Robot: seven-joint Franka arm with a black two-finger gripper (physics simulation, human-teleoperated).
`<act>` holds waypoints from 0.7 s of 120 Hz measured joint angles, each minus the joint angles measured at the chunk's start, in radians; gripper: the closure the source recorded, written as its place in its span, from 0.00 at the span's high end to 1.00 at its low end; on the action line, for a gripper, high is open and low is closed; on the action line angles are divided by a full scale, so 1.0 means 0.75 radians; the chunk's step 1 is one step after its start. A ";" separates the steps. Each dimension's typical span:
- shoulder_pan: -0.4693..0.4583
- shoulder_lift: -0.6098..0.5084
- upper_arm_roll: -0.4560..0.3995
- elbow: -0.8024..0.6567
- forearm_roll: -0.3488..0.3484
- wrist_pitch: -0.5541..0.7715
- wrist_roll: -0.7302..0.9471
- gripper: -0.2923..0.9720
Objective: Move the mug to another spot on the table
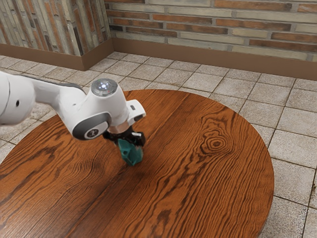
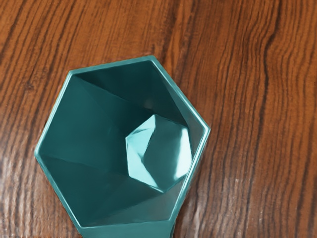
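My arm [image 1: 59,101] comes in from the exterior view's left, low over the table, wrist bent down, hand pointing at the wood and a bit tilted. Gripper [image 1: 131,140] closed on the mug [image 1: 131,153]: black fingers sit on either side of its upper part, mug hangs right under the hand and leans with it. Can't tell if its base touches the wood or sits just above; faint shadow right beneath it.

Mug is teal, faceted, low-poly look. In the wrist view it is straight under my hand, mouth up toward the camera: the mug [image 2: 124,153] has a six-sided rim, dark teal inner walls and a paler hexagonal bottom. A flat teal bit sticks out from the rim at one side, likely the handle, cut off by the frame.

Mug sits left of the middle of the round wooden table [image 1: 208,163], strong grain and a knot ring further toward the exterior view's right. Same grain all around the mug in the wrist view, table [image 2: 257,74].

Beyond the table, beige tiled floor [image 1: 297,129], then a brick wall [image 1: 213,25] with dark skirting at the back
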State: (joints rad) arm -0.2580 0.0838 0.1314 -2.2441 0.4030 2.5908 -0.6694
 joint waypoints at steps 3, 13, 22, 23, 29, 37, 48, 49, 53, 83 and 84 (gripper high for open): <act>0.020 -0.018 -0.018 0.008 -0.016 -0.023 0.002 0.70; 0.081 -0.061 -0.064 0.090 -0.117 -0.133 0.013 0.71; 0.112 -0.065 -0.075 0.236 -0.269 -0.279 0.056 0.72; 0.114 -0.065 -0.073 0.252 -0.286 -0.297 0.063 0.72; 0.123 -0.065 -0.064 0.360 -0.366 -0.402 0.117 0.73; 0.145 -0.071 -0.059 0.504 -0.438 -0.553 0.194 0.73; 0.187 -0.048 -0.061 0.720 -0.506 -0.758 0.300 0.74; 0.192 -0.044 -0.062 0.736 -0.513 -0.775 0.310 0.74; 0.224 -0.019 -0.072 0.815 -0.552 -0.844 0.353 0.74; 0.489 -0.005 -0.169 1.066 -0.635 -1.203 0.617 0.75; 0.488 -0.006 -0.168 1.066 -0.634 -1.210 0.624 0.75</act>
State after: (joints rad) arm 0.1082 0.0790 0.0053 -1.4445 -0.0727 1.6830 -0.2015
